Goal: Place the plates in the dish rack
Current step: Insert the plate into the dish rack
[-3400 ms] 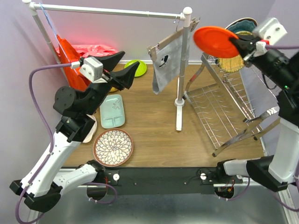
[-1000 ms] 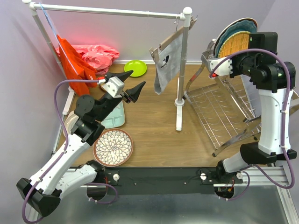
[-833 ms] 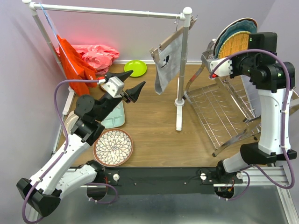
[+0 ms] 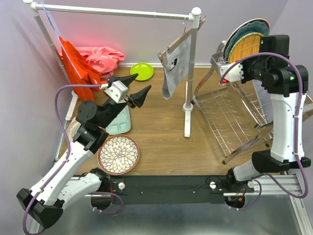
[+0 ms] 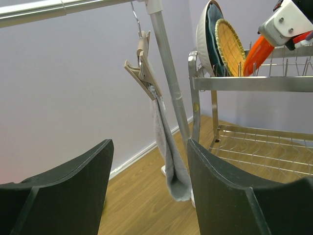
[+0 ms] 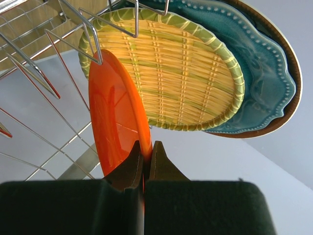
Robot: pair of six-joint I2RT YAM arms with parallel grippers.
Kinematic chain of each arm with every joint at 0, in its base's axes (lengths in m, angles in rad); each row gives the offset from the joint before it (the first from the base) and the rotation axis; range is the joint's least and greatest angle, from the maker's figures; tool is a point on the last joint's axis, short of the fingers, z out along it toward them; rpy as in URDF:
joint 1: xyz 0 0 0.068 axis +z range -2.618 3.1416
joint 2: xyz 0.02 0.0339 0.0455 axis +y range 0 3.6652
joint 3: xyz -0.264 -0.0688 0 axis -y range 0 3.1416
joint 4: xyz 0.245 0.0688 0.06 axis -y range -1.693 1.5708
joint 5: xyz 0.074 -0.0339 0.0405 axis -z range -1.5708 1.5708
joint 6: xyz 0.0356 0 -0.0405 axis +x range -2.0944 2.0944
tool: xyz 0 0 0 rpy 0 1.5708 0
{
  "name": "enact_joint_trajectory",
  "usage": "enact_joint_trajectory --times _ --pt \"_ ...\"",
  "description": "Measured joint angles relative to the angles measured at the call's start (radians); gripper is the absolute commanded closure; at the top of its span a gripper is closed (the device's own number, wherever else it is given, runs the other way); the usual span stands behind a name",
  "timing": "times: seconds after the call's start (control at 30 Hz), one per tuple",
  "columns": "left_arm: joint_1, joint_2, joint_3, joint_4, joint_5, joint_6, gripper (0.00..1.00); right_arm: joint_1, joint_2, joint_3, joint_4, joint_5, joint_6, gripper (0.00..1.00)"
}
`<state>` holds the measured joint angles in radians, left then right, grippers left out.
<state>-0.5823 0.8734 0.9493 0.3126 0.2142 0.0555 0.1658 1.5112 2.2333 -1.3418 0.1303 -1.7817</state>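
Wooden tabletop (image 4: 161, 147), lilac walls (image 4: 122, 39). Clamps orange plate (image 6: 115, 122) by its rim in right gripper (image 6: 145, 149), upright among dish rack (image 4: 230, 117) tines beside woven yellow plate (image 6: 186, 78). Holds left gripper (image 4: 142, 83) aloft, jaws wide, empty.

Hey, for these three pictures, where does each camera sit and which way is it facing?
Top external: high behind the bases, looking down on the table; left arm and right arm both show.
Left wrist: on the left arm, facing the grey cloth and dish rack; its open fingers frame the bottom.
Right wrist: on the right arm, facing into the rack; its fingers pinch the orange plate.
Shared: both wrist views show the orange plate, woven yellow plate and teal plate.
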Motion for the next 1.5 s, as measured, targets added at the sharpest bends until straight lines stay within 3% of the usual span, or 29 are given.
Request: enact_joint_trajectory --times 0.57,1.03,1.27,1.3,1.5 --pt "0.000 -0.007 -0.011 0.000 0.000 -0.004 0.30 -0.003 0.006 -0.008 -0.006 -0.012 -0.051 0.93" --pt "0.000 -0.013 -0.015 0.001 0.000 -0.012 0.30 -0.003 0.013 -0.091 0.038 -0.027 -0.064 0.62" --pt "0.000 -0.018 -0.015 0.001 0.000 -0.015 0.30 -0.003 0.013 -0.092 0.098 -0.037 -0.048 0.56" --pt "0.000 -0.019 -0.015 0.001 0.000 -0.016 0.30 -0.003 0.013 -0.092 0.104 -0.039 -0.047 0.50" --pt "0.001 -0.024 -0.015 0.001 0.000 -0.021 0.30 -0.003 0.009 -0.070 0.146 -0.043 -0.020 0.39"
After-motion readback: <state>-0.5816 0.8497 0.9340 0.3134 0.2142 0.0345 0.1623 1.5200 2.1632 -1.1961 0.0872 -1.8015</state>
